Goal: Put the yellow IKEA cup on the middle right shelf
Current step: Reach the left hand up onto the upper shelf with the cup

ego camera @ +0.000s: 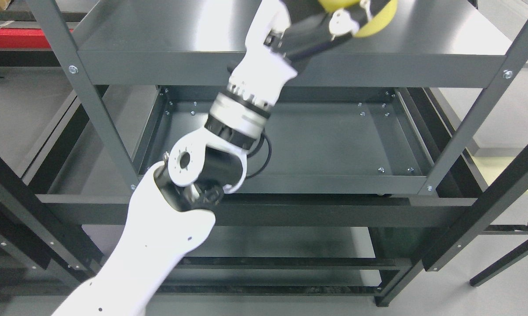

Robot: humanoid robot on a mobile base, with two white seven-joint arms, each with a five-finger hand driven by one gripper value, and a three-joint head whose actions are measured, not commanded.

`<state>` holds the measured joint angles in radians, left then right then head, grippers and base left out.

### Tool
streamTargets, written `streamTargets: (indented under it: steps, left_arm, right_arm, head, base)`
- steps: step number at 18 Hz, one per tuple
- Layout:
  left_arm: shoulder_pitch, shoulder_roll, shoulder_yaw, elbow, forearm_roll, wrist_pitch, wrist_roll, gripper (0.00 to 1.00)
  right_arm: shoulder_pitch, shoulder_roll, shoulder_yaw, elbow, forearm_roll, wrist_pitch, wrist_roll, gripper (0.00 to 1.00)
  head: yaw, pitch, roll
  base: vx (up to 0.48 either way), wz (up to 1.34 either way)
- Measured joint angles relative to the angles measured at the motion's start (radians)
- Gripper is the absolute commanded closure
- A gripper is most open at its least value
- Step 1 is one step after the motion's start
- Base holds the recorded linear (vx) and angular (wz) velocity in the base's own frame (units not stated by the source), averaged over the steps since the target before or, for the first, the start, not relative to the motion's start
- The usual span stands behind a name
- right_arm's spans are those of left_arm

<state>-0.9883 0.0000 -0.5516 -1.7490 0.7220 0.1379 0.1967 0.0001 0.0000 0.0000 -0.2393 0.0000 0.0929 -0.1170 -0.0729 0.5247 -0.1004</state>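
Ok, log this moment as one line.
left hand: shut on cup | cup: over top shelf | right arm: not in view

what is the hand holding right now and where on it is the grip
The left hand holds the yellow cup over the upper shelf, fingers wrapped around its side; the frame's top edge hides the exact hold.

Yellow cup (378,19) at top edge of view, mostly cropped and partly hidden; gripped in left robot hand (347,19) above top tier of dark grey metal shelf (290,70).
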Motion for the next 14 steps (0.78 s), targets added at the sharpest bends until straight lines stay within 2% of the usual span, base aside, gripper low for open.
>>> streamTargets:
  steps: [4, 9, 12, 14]
  left_arm:
    - [-0.093, 0.0, 0.043, 0.06, 0.005, 0.237, 0.046, 1.0]
    - [-0.172, 0.0, 0.097, 0.149, -0.062, 0.376, 0.054, 0.96]
    - [-0.191, 0.0, 0.121, 0.193, -0.093, 0.419, 0.054, 0.84]
    - [-0.199, 0.0, 0.134, 0.216, -0.108, 0.452, 0.056, 0.69]
  right_arm:
    - [0.0, 0.0, 0.0, 0.0, 0.0, 0.0, 0.0, 0.01]
    - [0.0, 0.0, 0.0, 0.0, 0.0, 0.0, 0.0, 0.01]
    - [0.0, 0.0, 0.0, 0.0, 0.0, 0.0, 0.0, 0.01]
    - [0.0, 0.0, 0.0, 0.0, 0.0, 0.0, 0.0, 0.01]
  head:
    - [0.0, 0.0, 0.0]
    - [0.0, 0.0, 0.0]
    - [0.0, 0.0, 0.0]
    - [0.0, 0.0, 0.0]
  base:
    - [0.0, 0.0]
    - [0.0, 0.0]
    - [0.0, 0.0]
    - [0.0, 0.0]
